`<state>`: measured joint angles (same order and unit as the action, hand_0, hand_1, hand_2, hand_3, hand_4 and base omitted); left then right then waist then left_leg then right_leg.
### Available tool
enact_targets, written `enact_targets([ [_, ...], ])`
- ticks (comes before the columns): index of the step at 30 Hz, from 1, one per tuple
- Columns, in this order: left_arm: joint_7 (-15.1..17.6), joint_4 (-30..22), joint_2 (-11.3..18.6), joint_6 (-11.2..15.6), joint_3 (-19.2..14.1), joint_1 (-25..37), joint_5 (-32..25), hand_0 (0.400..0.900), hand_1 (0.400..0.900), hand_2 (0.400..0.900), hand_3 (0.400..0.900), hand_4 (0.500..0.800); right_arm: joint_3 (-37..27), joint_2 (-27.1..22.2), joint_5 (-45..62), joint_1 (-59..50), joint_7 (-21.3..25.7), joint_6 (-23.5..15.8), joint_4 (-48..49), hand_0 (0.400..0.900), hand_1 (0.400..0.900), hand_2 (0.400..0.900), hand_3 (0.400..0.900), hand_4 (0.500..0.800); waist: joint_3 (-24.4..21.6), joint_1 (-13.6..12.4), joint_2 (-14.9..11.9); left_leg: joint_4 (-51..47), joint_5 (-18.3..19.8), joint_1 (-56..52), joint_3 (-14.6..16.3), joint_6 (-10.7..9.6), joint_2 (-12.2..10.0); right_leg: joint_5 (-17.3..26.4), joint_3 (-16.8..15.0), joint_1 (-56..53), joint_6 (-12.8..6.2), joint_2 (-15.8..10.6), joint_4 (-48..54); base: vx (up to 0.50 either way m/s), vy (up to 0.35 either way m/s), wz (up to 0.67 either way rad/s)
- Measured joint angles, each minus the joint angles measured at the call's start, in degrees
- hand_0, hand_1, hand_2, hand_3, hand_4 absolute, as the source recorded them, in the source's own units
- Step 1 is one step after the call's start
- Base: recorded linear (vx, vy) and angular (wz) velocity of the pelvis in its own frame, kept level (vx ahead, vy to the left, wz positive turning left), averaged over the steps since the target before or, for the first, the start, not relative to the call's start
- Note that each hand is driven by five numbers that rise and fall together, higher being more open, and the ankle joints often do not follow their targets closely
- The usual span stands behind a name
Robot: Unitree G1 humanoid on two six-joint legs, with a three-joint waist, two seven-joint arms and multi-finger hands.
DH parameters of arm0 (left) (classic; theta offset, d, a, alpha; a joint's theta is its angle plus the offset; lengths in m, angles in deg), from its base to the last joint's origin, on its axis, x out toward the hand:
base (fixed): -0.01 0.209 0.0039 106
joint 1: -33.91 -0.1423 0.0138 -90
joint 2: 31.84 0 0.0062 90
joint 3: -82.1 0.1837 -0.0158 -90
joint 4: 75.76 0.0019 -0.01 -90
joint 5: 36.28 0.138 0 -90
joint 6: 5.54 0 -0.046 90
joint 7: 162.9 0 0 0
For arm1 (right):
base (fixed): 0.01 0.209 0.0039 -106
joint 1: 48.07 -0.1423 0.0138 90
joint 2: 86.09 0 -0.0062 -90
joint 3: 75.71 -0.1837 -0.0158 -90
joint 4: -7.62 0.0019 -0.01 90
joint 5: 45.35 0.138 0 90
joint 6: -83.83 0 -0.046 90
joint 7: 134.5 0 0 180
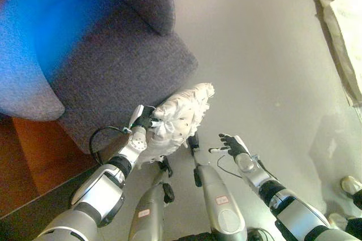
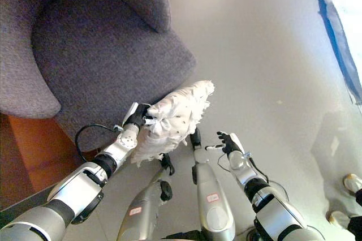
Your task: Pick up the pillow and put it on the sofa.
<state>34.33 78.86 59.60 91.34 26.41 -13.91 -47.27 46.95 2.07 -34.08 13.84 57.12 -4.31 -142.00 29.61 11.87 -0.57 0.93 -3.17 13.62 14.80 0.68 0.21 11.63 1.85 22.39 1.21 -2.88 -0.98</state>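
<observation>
Left hand (image 2: 137, 117) pinching pillow (image 2: 176, 117) edge; right hand (image 2: 228, 142) open, clear. Pillow soft, light, floppy: grip bunched edge. Sofa (image 2: 102, 54) adjacent.

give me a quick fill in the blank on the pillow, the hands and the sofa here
1. The white pillow is gripped by the robot's ____ hand.
2. The right hand holds ____.
3. The sofa is ____ in colour.
4. The pillow is against the sofa's front edge, not yet on its ____.

Missing words: left; nothing; grey; seat
</observation>
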Motion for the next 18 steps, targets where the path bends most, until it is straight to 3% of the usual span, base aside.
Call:
enact_targets([
  [5, -1.29, -1.20, 0.51, 0.00, 0.00, -3.48, 0.12, 0.400, 0.400, 0.400, 0.400, 0.500, -2.14, 0.03, -0.82, 3.54, -2.05, -0.17, -2.92, 0.900, 0.900, 0.900, 0.900, 0.800, -0.07, -1.32, 0.15, -2.17, -0.92, -4.94, -1.32, -0.27, -0.06, 0.01, 1.31, -5.39, 0.04, 0.19, 2.13, 0.08, 0.030, 0.14],
  [10, -2.57, -5.81, 1.93, -0.41, 0.00, -7.85, 1.38, 0.400, 0.400, 0.400, 0.400, 0.500, -4.33, -0.07, -2.01, 7.40, -2.94, -0.30, -3.35, 0.900, 0.900, 0.900, 0.900, 0.800, -0.49, -2.46, 0.91, -3.62, -1.08, -8.46, -2.13, -0.32, -0.06, -0.13, 2.33, -9.24, 0.21, 0.23, 3.57, 0.12, 0.029, 0.13],
  [18, -6.07, -16.06, 3.97, -3.53, -0.02, -13.40, 2.47, 0.400, 0.400, 0.400, 0.400, 0.500, -8.13, -1.21, -3.28, 12.56, -4.87, -1.30, -3.64, 0.900, 0.900, 0.900, 0.900, 0.800, -3.57, -4.45, 5.08, -5.45, -0.98, -13.82, -4.26, -0.36, -0.04, -0.60, 4.35, -15.78, 0.16, 0.25, 5.83, 0.12, 0.051, 0.10],
])
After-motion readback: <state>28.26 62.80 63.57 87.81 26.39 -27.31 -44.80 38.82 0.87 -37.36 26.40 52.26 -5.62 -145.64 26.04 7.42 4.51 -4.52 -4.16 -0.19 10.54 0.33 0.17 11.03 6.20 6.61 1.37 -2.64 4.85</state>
